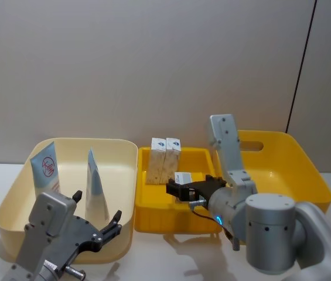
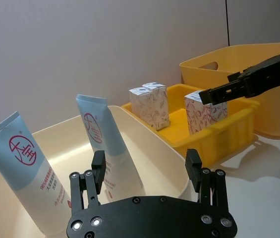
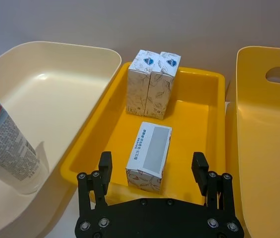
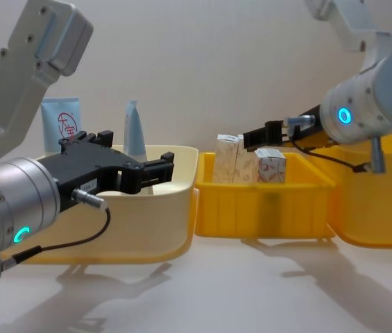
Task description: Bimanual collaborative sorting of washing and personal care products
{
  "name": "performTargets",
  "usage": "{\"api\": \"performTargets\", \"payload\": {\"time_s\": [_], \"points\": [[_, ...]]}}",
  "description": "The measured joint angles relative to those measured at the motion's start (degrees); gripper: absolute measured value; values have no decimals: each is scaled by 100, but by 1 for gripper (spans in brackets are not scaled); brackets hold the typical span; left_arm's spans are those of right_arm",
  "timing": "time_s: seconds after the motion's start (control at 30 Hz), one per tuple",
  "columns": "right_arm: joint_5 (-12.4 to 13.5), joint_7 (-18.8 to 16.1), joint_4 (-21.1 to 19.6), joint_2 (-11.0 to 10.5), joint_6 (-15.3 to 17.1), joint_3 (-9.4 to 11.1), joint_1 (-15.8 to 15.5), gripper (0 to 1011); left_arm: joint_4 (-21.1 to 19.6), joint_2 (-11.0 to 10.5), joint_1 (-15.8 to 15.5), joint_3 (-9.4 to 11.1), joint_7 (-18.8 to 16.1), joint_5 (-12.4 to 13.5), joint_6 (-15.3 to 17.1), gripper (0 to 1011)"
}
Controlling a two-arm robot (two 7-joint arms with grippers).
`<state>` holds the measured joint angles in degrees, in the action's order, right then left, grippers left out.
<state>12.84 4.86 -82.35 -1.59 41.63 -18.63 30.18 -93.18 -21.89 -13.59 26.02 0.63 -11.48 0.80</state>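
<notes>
Two light-blue tubes [image 1: 45,170] [image 1: 95,186] stand upright in the cream bin [image 1: 10,199]. My left gripper [image 1: 98,229] hangs open at the bin's near side, just in front of the nearer tube [image 2: 102,141], holding nothing. Two patterned cartons [image 1: 165,157] stand side by side at the back of the small yellow tray [image 1: 153,221]. A third carton [image 3: 149,156] sits nearer the tray's front, its labelled face up. My right gripper [image 3: 152,168] is open directly above that carton, one finger on each side and clear of it.
A large yellow bin [image 1: 294,161] with a handle slot stands right of the tray, touching it. The three containers sit in a row on a white table [image 4: 251,291], against a plain grey wall. Bare table lies in front of them.
</notes>
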Motion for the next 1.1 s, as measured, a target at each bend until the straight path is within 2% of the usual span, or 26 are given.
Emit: {"api": "performTargets", "payload": {"time_s": [0.27, 0.5, 1.03, 1.1], "points": [[-88, 15, 624, 144, 2, -32, 368, 1001, 0, 0, 0, 0, 0, 0, 0, 1003], [-132, 14, 969, 236, 3, -43, 576, 1001, 0, 0, 0, 0, 0, 0, 0, 1003], [-107, -83, 1335, 400, 85, 40, 766, 1001, 0, 0, 0, 0, 0, 0, 0, 1003], [-100, -91, 1360, 415, 93, 49, 779, 978, 0, 0, 0, 0, 0, 0, 0, 1003]]}}
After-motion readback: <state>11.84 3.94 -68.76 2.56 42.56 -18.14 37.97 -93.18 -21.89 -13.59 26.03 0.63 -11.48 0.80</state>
